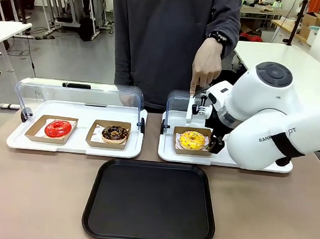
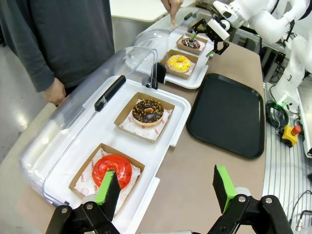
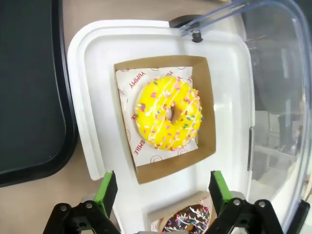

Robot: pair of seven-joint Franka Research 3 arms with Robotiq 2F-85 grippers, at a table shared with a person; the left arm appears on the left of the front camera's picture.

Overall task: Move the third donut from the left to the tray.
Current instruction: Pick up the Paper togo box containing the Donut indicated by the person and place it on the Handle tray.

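In the front view the tray (image 1: 150, 202) lies bare at lower middle, the yellow donut (image 1: 192, 139) just above it, centre right. In the left wrist view our left gripper (image 2: 165, 187) hangs wide and empty at the bottom edge. In the right wrist view our right gripper (image 3: 162, 189), wide and empty, sits below the yellow donut at centre: we judge the reach is in hand, and next we must descend, close on it and lift.
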